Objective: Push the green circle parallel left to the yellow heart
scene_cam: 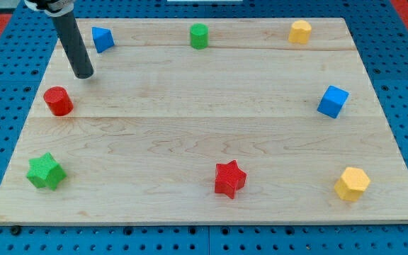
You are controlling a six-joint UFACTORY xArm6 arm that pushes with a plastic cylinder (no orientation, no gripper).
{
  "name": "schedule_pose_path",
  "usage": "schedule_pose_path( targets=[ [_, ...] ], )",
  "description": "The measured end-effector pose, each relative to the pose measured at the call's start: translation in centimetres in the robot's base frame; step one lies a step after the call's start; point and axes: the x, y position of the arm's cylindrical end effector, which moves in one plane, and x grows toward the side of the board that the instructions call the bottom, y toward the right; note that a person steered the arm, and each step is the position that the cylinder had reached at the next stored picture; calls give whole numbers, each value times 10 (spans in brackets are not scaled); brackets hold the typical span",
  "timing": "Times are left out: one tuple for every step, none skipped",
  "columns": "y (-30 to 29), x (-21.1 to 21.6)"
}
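Green circle block, board's top edge: lies well to the view's right of my tip; yellow heart block farther right. No claw fitted, nothing grasped.

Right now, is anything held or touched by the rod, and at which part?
Nothing is held. My tip stands apart from every block, nearest the red cylinder.

Wooden desk carried eight blocks: blue block, green circle, yellow heart, blue cube, red cylinder, green star, red star, yellow hexagon.
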Motion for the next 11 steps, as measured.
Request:
schedule_pose_path(
  targets=[
    [0,0],
    [-1,0],
    [11,-9],
    [47,-31],
    [101,-63],
    [131,-91],
    [147,-112],
    [210,-113],
    [262,-113],
    [207,-102],
    [222,-56]
  ],
)
